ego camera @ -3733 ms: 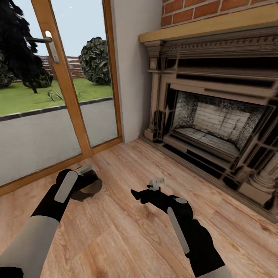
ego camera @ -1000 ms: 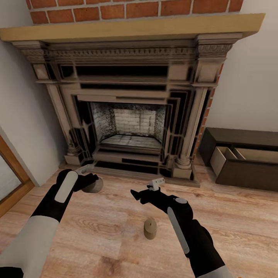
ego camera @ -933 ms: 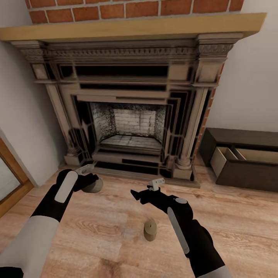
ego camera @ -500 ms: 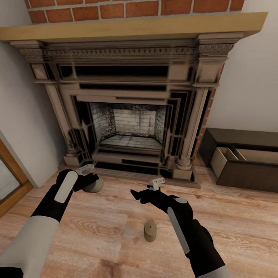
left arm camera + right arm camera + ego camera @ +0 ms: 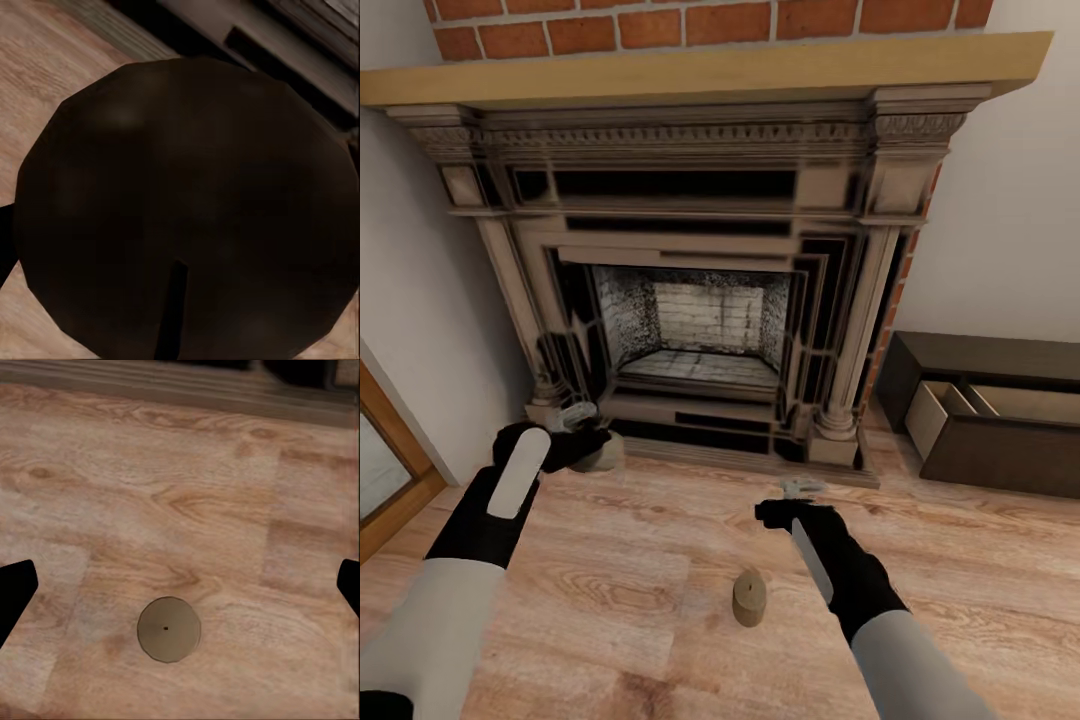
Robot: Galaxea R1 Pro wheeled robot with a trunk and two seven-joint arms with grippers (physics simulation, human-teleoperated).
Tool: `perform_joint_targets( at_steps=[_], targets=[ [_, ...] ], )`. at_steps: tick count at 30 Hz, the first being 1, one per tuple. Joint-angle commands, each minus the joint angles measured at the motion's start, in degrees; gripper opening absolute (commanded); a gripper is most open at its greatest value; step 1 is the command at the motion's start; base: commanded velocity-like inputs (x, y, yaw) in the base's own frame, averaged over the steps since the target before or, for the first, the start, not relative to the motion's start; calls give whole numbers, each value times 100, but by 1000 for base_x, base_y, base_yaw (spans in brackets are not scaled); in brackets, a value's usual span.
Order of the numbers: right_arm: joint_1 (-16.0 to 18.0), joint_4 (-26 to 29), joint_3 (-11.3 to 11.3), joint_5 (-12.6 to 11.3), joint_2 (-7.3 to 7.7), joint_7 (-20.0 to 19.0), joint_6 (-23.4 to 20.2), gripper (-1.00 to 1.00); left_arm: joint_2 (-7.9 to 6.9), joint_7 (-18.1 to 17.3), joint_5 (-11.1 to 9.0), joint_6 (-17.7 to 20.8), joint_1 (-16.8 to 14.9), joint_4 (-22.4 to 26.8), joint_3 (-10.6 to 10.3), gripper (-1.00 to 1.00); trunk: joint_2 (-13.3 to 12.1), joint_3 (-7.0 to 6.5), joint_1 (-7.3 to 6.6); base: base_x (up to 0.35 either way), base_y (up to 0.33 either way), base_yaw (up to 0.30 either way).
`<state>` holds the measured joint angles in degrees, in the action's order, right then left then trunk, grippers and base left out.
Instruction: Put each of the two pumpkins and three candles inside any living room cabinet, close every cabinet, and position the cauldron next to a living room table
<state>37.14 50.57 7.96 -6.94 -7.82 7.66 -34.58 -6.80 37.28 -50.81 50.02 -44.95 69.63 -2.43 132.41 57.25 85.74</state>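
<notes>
Right claw [image 5: 180, 577] hangs wide open above the squat tan candle [image 5: 169, 629] standing on the wood floor [image 5: 980, 580] before the fireplace. Left claw [image 5: 582, 432] holds a second candle [image 5: 187, 202]. Drop straight down, centre it btwn fingertips, then clamp.

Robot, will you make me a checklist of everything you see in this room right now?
Surface: wooden floor, bare planks.
Job's things: one candle upright on the floor; another candle in the left gripper; cabinet with a drawer open.
Clutter: nothing seen.
Grippers: left shut on a candle; right gripper open above the floor candle.
Cables: nothing seen.
Surroundings: fireplace, brick wall, window frame.
</notes>
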Motion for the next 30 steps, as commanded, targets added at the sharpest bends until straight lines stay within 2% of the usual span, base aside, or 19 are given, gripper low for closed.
perform_joint_targets(
  at_steps=[1,2,5,9,14,15,17,19,22,24,25,26,27,30],
  targets=[
    [49,-33,428,-5,-2,315,-19,100,-3,19,19,54,-6,326,3,-100,0,1,1,0,0,0],
    [115,-102,764,-21,-5,554,-37,100,-4,54,19,111,-2,552,1,-100,0,1,1,0,0,0],
    [306,-456,1054,-45,-20,821,-124,100,-1,107,23,175,12,716,-21,-100,0,1,1,0,0,0],
    [609,-1270,1156,-34,-173,895,-389,100,22,103,7,171,20,679,-52,-100,0,1,1,38,0,0],
    [665,-1503,1181,-28,-215,888,-444,100,9,22,-70,321,21,615,-47,-100,0,1,1,256,0,0],
    [668,-1523,1186,-28,-218,887,-450,100,8,-80,-157,419,21,614,-39,-100,0,1,1,312,0,0],
    [670,-1548,1244,-27,-218,882,-460,100,-17,-477,-474,610,21,598,-26,-100,0,1,1,301,0,0],
    [671,-1560,1411,-27,-218,879,-466,100,-171,-970,-803,696,21,576,-24,-100,0,1,1,188,0,0],
    [672,-1565,1725,-31,-218,872,-470,100,-591,-1688,-1176,745,22,559,-30,-100,0,1,1,65,0,0],
    [666,-1567,1930,-57,-218,862,-481,100,-1123,-2883,-1753,754,22,319,-29,-100,0,1,1,11,0,0],
    [665,-1567,1942,-59,-218,859,-492,100,-1161,-2999,-1798,754,22,290,-29,-100,0,1,1,3,0,0],
    [664,-1567,1950,-60,-218,853,-530,100,-1252,-3303,-1885,758,22,229,-29,-100,0,1,1,2,0,0],
    [656,-1567,1956,-102,-202,146,-860,100,-1456,-3842,-1979,770,22,162,-37,-100,0,1,1,0,0,0],
    [653,-1549,1955,-113,-180,-170,-903,100,-1473,-3921,-2030,787,22,171,-38,-100,0,1,1,0,0,0]
  ],
)
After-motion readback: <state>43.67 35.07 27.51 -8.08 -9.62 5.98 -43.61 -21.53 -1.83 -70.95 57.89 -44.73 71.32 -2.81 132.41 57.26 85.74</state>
